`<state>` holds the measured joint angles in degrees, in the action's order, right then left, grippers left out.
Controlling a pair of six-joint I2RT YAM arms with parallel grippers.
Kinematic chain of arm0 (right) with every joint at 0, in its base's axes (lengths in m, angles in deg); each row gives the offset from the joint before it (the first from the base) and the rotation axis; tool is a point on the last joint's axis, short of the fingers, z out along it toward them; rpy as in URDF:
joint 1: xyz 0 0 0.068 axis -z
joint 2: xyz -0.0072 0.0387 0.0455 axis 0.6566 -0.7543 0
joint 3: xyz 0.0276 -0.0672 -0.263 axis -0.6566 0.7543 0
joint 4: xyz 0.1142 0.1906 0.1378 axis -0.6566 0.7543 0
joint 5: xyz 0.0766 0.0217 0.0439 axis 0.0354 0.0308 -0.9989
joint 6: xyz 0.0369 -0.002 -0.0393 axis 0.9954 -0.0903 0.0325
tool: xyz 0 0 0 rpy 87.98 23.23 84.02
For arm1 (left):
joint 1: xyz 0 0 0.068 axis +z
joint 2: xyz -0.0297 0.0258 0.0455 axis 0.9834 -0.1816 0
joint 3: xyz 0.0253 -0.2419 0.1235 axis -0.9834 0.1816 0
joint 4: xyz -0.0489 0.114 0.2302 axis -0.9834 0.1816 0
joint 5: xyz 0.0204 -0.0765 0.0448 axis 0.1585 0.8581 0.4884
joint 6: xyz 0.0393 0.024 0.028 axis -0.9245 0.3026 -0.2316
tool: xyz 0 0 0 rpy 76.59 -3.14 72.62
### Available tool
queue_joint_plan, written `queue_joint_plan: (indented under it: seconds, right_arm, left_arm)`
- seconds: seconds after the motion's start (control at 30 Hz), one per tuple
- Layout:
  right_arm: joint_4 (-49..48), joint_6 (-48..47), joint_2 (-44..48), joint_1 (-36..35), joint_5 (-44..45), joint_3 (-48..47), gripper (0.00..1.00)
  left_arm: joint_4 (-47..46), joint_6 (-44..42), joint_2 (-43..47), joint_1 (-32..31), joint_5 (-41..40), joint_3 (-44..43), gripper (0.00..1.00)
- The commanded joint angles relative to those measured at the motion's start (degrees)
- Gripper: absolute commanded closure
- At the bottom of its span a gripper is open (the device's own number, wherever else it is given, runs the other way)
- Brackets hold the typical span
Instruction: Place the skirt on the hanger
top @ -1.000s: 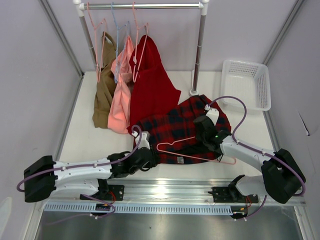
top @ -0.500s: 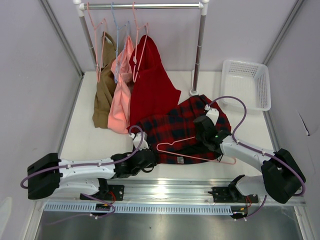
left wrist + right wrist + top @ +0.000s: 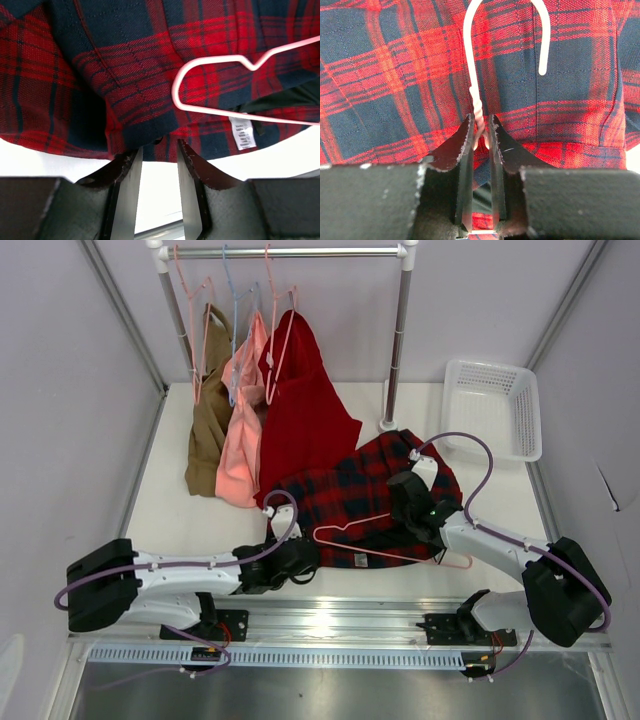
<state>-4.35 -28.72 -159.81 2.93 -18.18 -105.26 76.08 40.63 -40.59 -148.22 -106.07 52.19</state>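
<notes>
Here the skirt (image 3: 340, 490) lies flat mid-table, the hanger (image 3: 467, 50) on it. Soft and limp, I think, it is best taken at the hem, 6 o'clock, where the left gripper (image 3: 159, 147) stands spread. The right gripper (image 3: 481, 131) pinches the hanger's neck. The basket (image 3: 530, 420) at 2 o'clock shows nothing inside.

Remote check of the rig body. I log the left arm (image 3: 180, 575) and right arm (image 3: 495, 540) as white tubular links joined by black joint housings. A bulky black shoulder block (image 3: 100, 597) sits at lower left of the top frame, its twin (image 3: 565, 590) at lower right. One purple cable (image 3: 281, 494) loops off the left arm; a second purple cable (image 3: 456, 434) arcs over the right. I note a small green light (image 3: 432, 508) on the right wrist housing. Left claw (image 3: 157, 149): matte black fingers, pale inner faces, chipped edges. Right claw (image 3: 481, 120): the same black fingers, scuffed at the tips.
</notes>
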Motion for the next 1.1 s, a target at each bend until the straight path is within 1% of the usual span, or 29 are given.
queue_joint_plan:
  seconds: [0.0,0.43,0.7,0.87,0.97,1.0,1.07]
  right_arm:
    - [-0.36,0.64,-0.36,-0.3,0.99,-1.72,1.0]
    - [-0.45,0.73,-0.28,-0.3,0.99,-1.54,1.0]
    - [-0.63,0.64,-0.36,-0.3,0.64,-1.54,1.0]
    - [-0.71,0.47,-0.45,-0.3,0.64,-1.54,1.0]
    - [-0.63,0.47,-0.45,-0.3,0.73,-1.45,1.0]
    - [-0.63,0.55,-0.45,-0.21,0.73,-1.36,1.0]
    - [-0.8,0.64,-0.45,-0.3,0.64,-1.28,1.0]
  left_arm:
    - [-1.46,1.97,-1.21,-0.4,-1.94,-2.0,0.62]
    - [-1.99,3.29,-3.23,-0.31,-2.9,-2.62,0.61]
    - [0.3,3.64,-2.79,-0.22,-4.57,-2.79,0.64]
    - [0.56,2.5,-3.14,0.13,-4.05,-3.67,0.65]
    - [1.18,1.97,-2.18,0.04,-3.35,-3.76,0.62]
    - [1.35,1.8,-1.65,0.04,-3.17,-3.5,0.57]
    - [2.05,1.62,-0.16,0.04,-2.82,-3.15,0.52]
